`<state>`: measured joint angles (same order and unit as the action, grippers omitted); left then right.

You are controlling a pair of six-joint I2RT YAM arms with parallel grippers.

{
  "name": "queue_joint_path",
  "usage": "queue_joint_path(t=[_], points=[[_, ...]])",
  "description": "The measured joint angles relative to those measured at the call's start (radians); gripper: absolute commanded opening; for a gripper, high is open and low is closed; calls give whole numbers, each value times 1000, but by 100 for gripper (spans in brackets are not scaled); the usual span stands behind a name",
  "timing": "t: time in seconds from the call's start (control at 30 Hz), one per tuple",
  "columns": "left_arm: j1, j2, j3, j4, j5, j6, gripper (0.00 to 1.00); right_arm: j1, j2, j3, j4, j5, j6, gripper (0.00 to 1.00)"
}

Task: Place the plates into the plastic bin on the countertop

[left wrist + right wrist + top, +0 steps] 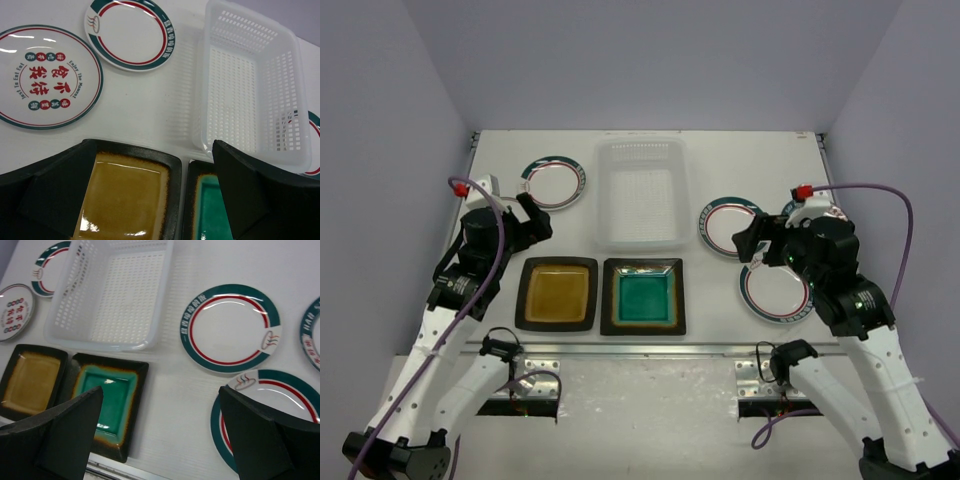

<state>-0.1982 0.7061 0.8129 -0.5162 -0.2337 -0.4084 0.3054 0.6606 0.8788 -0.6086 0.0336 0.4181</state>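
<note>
Left claw [150, 200] spread above amber plate [125, 192]; right claw [160, 435] spread near round plates [230, 327].

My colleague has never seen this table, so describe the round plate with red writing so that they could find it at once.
Start at the white plastic bin at the middle back of the countertop. Left of it lies a green-banded plate, and further left the lettered plate. Its white centre carries red characters; the neighbour's is plain.
</note>
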Motion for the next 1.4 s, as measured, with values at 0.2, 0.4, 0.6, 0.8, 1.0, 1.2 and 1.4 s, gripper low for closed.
queue_joint_path(t=[0.2, 0.4, 0.6, 0.8, 1.0, 1.2, 1.4], points=[[0, -8, -7, 6, 12, 6, 100, 0, 152, -232, 223, -221, 128, 98], [-8, -28, -19, 13, 15, 11, 100, 27, 412, -558, 504, -412, 301, 90], [-13, -28, -22, 19, 21, 12, 100, 123, 531, -625, 791, -495, 421, 73], [-18, -28, -22, 19, 21, 15, 100, 153, 716, -681, 1083, -555, 530, 48], [-20, -28, -22, 19, 21, 15, 100, 162, 879, -703, 1286, -601, 601, 38], [-25, -28, -22, 19, 21, 15, 100, 162, 979, -707, 1434, -621, 637, 32], [-29, -28, -22, 19, 21, 18, 100, 162, 1064, -710, 1539, -619, 662, 0]])
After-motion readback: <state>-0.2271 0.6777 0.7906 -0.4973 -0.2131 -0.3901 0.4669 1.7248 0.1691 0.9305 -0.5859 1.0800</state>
